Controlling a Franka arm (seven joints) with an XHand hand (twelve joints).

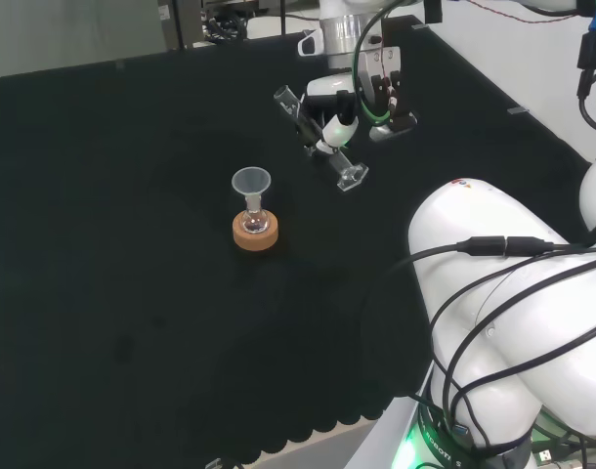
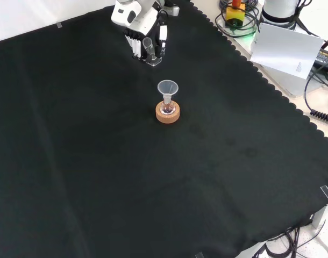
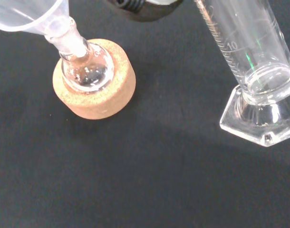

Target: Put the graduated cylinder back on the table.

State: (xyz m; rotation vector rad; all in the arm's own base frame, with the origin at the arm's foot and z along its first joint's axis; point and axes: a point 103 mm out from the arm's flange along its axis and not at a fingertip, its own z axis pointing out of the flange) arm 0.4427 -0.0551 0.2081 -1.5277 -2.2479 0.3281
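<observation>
The hand (image 1: 329,88) is curled round a clear graduated cylinder (image 1: 318,137), which leans in the head view with its mouth up to the left and its hexagonal foot (image 1: 353,177) low over the black cloth. Whether the foot touches the cloth I cannot tell. In the front view the hand (image 2: 133,16) comes in from the top, with the cylinder (image 2: 149,49) between its fingers (image 2: 136,45). The wrist view gives a close look at the cylinder (image 3: 252,52) and its foot (image 3: 259,121). It looks empty.
A small round flask (image 1: 254,217) with a clear funnel (image 1: 251,182) sits on a cork ring (image 1: 255,234) to the left of the hand in the head view; cork ring (image 2: 168,113), flask (image 3: 86,71). The arm's white links (image 1: 503,293) stand at the right. Cables and a white sheet (image 2: 289,49) lie beyond the cloth's scalloped edge.
</observation>
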